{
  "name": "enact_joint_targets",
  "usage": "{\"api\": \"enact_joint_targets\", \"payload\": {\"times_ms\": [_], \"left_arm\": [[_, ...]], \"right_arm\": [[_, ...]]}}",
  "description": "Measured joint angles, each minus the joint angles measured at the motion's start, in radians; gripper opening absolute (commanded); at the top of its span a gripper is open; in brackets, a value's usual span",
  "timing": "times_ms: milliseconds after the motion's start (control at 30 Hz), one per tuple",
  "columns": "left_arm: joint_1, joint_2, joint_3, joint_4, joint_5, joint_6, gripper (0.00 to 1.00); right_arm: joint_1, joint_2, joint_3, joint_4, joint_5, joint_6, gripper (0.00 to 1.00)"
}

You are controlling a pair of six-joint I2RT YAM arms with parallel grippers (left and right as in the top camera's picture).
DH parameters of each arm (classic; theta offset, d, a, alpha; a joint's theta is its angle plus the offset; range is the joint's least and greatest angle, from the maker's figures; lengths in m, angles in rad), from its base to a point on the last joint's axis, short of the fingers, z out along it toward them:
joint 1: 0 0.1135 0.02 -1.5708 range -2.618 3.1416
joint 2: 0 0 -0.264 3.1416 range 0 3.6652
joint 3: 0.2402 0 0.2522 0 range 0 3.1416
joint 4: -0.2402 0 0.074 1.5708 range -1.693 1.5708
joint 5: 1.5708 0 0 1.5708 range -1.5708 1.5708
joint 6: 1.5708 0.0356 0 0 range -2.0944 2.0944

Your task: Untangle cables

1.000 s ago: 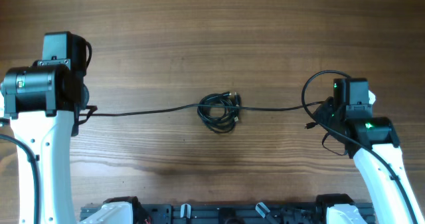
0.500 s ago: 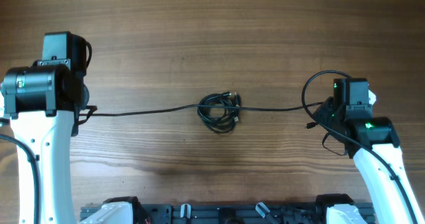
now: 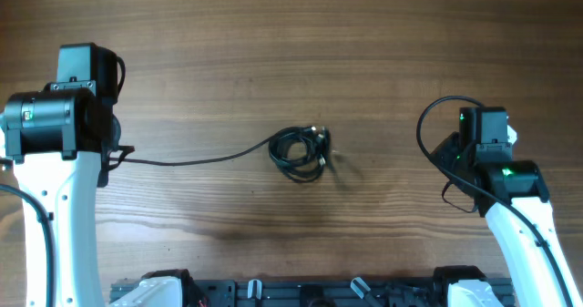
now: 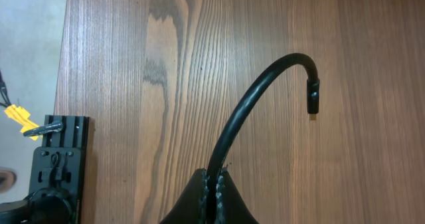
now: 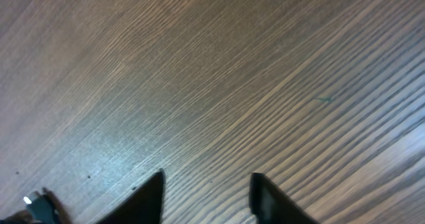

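Wooden table (image 3: pixel 273 34): cables (image 3: pixel 305 141) midway, one end in left claw (image 4: pixel 216 182).

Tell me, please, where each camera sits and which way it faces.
Overhead: fixed above the table, looking straight down; both arms and the cable tangle show.
Left wrist: looks past the left hand, shut on a cord.
Right wrist: looks down at the table past the open right hand.
Shared: overhead and left wrist both show that cord.

Black cables (image 3: pixel 314 143) tangled centrally, 1 strand trailing left.
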Motion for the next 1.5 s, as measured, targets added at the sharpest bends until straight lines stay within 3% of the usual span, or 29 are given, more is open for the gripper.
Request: {"api": "enact_joint_targets", "payload": {"times_ms": [133,333,433,533,700,867,1233,1400,1500], "left_arm": [[0.000,0.000,0.000,0.003,0.031,0.027,0.04],[0.000,0.000,0.000,0.065,0.203,0.196,0.04],[0.000,0.000,0.000,0.075,0.306,0.288,0.04],[0.000,0.000,-0.001,0.076,0.358,0.327,0.04],[0.000,0.000,-0.001,0.080,0.386,0.348,0.04],[0.000,0.000,-0.001,0.080,0.389,0.351,0.04],[0.000,0.000,-0.001,0.080,0.408,0.352,0.04],[0.000,0.000,-0.001,0.079,0.419,0.354,0.04],[0.000,0.000,-0.001,0.079,0.420,0.355,0.04]], "right_arm": [[0.000,0.000,0.000,0.014,-0.048,-0.020,0.70],[-0.002,0.000,0.000,0.126,-0.353,-0.245,0.84],[-0.002,0.000,0.000,0.167,-0.563,-0.365,0.84],[-0.002,0.000,0.000,0.175,-0.725,-0.398,0.84],[0.008,0.000,0.000,0.166,-0.891,-0.306,0.83],[0.138,0.000,0.000,0.203,-0.961,-0.126,0.83],[0.478,0.014,0.000,0.362,-0.821,0.310,0.83],[0.541,0.102,0.000,0.441,-0.764,0.417,0.74],[0.560,0.183,0.000,0.487,-0.752,0.443,0.59]]}}
